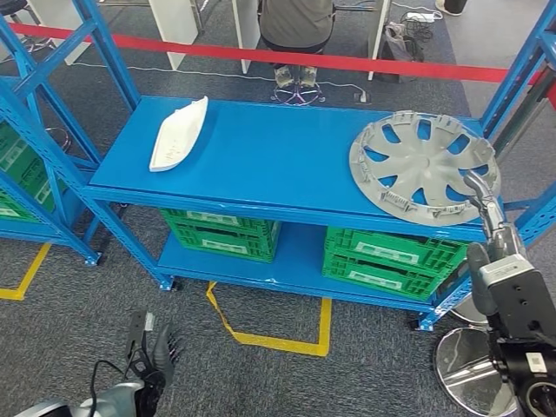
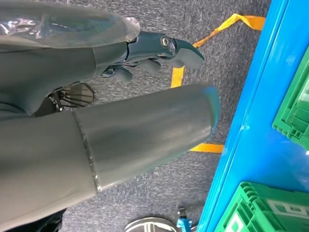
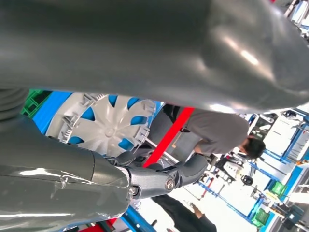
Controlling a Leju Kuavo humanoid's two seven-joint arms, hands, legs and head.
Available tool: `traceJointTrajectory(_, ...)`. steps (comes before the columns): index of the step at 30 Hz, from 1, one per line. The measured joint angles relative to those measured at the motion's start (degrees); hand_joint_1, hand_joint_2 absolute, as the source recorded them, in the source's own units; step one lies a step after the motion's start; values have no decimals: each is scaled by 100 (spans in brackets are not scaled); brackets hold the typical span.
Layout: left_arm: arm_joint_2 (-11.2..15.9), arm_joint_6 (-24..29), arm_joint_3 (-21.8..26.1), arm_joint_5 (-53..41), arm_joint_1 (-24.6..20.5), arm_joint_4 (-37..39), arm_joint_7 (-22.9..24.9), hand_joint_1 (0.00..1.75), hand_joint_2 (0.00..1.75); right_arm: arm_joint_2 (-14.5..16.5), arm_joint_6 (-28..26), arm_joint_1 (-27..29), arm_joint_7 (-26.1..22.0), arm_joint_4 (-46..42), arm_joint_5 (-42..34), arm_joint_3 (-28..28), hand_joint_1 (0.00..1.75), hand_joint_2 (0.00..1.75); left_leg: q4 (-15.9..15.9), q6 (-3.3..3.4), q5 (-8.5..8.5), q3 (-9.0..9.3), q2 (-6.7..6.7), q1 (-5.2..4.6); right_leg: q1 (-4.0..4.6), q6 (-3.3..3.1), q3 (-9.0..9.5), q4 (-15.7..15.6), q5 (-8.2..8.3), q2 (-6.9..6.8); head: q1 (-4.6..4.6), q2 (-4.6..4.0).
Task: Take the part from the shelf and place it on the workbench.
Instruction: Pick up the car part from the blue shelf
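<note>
**Inspector:** State of the right robot hand [image 1: 484, 201]?

**Assistant:** Raised at the near right edge of the blue shelf [image 1: 275, 156], with its fingers [image 3: 189, 169] extended just beside the near rim of the grey wheel cover [image 1: 423, 165]. Fingers are apart, nothing clamped between them. Whether a fingertip actually touches the rim I cannot tell; the head view is foreshortened there.

**Inspector:** And the left robot hand [image 1: 157, 356]?

**Assistant:** Low, on the near left, above the grey carpet [image 1: 78, 330]. Fingers [image 2: 171, 48] loosely extended, holding nothing.

**Inspector:** Location of the part?

**Assistant:** The wheel cover lies flat on the top level of the shelf, at its right end, slightly overhanging the near edge. A white curved panel [image 1: 178, 133] lies at the far left of the same level, well apart from it.

**Inspector:** Surroundings?

**Assistant:** Green crates [image 1: 220, 233] sit on the lower level, two stacked left, two stacked right. Yellow floor tape [image 1: 275, 339] marks the carpet in front of the shelf. A round metal base [image 1: 469, 369] stands on the floor near the right upright. Beyond the shelf runs a red barrier strip [image 1: 367, 62], and behind it a seated person [image 1: 296, 22] on a wheeled chair.
</note>
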Motion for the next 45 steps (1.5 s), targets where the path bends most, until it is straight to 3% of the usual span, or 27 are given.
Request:
traceJointTrajectory(5, 20, -32, 69, 3, 35, 0, -14, 0, 0, -40, -30, -14, -15, 27, -8, -102, 0, 0, 7, 5, -3, -2, 0, -2, -3, 3, 0, -2, 2, -1, 0, 0)
traceJointTrajectory(11, 51, -55, 96, 11, 63, 0, -48, 0, 0, -52, -116, -10, -113, 51, -85, -208, 0, 0, 64, 60, -39, -24, 1, -8, -15, 25, 3, -6, 6, -5, -4, 0)
traceJointTrajectory(16, 68, -68, 99, 23, 72, -1, -52, 0, 0, -54, -126, -10, -140, 50, -103, -262, 0, 0, -25, 149, -24, 23, 8, 23, -13, 111, -1, -9, -19, -4, 3, 0)
traceJointTrajectory(18, 62, -71, 108, 25, 74, -1, -59, 0, 0, -57, -128, -9, -165, 49, -113, -284, 0, 0, -130, 201, -3, 113, 23, 60, -13, 140, -195, 417, -236, 6, 32, 0)
traceJointTrajectory(20, 55, -70, 120, 26, 78, -1, -62, 0, 0, -60, -128, 20, -204, 50, -133, -298, 0, 0, -145, 225, -29, 158, 31, 52, -19, 166, -595, 1236, -552, 11, 60, 0)
traceJointTrajectory(21, 51, -70, 125, 28, 84, 0, -62, 0, 0, -61, -126, 43, -218, 51, -142, -299, 0, 0, -144, 223, -46, 178, 30, 52, -25, 181, -768, 1542, -621, 12, 66, 0)
traceJointTrajectory(22, 47, -69, 127, 30, 92, 0, -62, 0, 0, -61, -124, 60, -228, 51, -145, -297, 0, 0, -142, 211, -69, 204, 26, 56, -37, 198, -848, 1643, -581, 10, 69, 0)
traceJointTrajectory(23, 43, -69, 128, 34, 101, 0, -62, 0, 0, -61, -122, 68, -235, 51, -147, -296, 0, 0, -138, 191, -97, 240, 20, 65, -55, 213, -805, 1494, -424, 6, 71, 0)
traceJointTrajectory(25, 42, -69, 132, 44, 115, 0, -65, 0, 0, -61, -121, 70, -240, 53, -149, -296, 0, 0, -114, 122, -178, 322, 7, 89, -100, 258, -478, 741, 2, -21, 79, 0)
traceJointTrajectory(26, 49, -70, 133, 48, 114, -1, -67, 0, 0, -61, -120, 67, -243, 53, -152, -293, 0, 0, -79, 77, -221, 340, 1, 85, -105, 268, -301, 390, 113, -31, 98, 0)
traceJointTrajectory(28, 68, -71, 137, 51, 111, -2, -78, 0, 0, -61, -115, 69, -243, 55, -157, -288, 0, 0, -27, -2, -267, 319, -4, 69, -77, 206, -158, 128, 77, -25, 108, 0)
traceJointTrajectory(31, 62, -72, 142, 51, 116, -4, -84, 0, 0, -61, -110, 66, -249, 50, -160, -289, 0, 0, 48, -90, -332, 296, -5, 95, -45, 37, -124, 118, -2, 36, 56, 0)
traceJointTrajectory(32, 58, -73, 144, 51, 112, -5, -84, 0, 0, -61, -110, 54, -252, 48, -159, -289, 0, 0, 205, -104, -405, 227, -28, 107, -44, -8, -91, 108, -24, 51, 37, 0)
traceJointTrajectory(34, 55, -74, 148, 51, 106, -7, -86, 0, 0, -61, -110, 36, -256, 45, -157, -288, 0, 0, 923, -96, -642, -184, -95, 105, -25, -85, -16, 97, -75, 64, -14, 0)
traceJointTrajectory(36, 55, -73, 151, 51, 132, -7, -86, 0, 0, -61, -109, 35, -256, 46, -157, -286, 0, 0, 1778, -59, -808, -790, -124, 82, 14, -139, 52, 94, -142, 89, -46, 0)
traceJointTrajectory(37, 56, -73, 156, 51, 155, -7, -86, 0, 0, -61, -109, 39, -256, 48, -157, -284, 0, 0, 1981, -28, -755, -1005, -134, 61, 34, -155, 101, 93, -183, 112, -56, 0)
traceJointTrajectory(38, 56, -72, 163, 51, 177, -7, -86, 0, 0, -61, -108, 40, -256, 50, -158, -281, 0, 0, 1961, 11, -595, -1110, -143, 35, 48, -166, 160, 92, -227, 138, -61, 0)
traceJointTrajectory(40, 61, -72, 179, 50, 188, -7, -86, 0, 0, -61, -107, 39, -256, 51, -161, -276, 0, 0, 1276, 118, -6, -981, -164, -47, 59, -166, 301, 85, -327, 179, -67, 0)
traceJointTrajectory(42, 80, -72, 193, 49, 165, -7, -87, 0, 0, -61, -99, 34, -254, 55, -174, -274, 0, 0, 514, 206, 353, -708, -196, -130, 69, -134, 369, 63, -422, 210, -55, 0)
traceJointTrajectory(45, 113, -70, 222, 49, 142, -7, -89, 0, 0, -61, -83, 38, -244, 62, -201, -271, 0, 0, 140, 232, 277, -509, -202, -160, 66, -48, 460, 18, -444, 238, -46, 0)
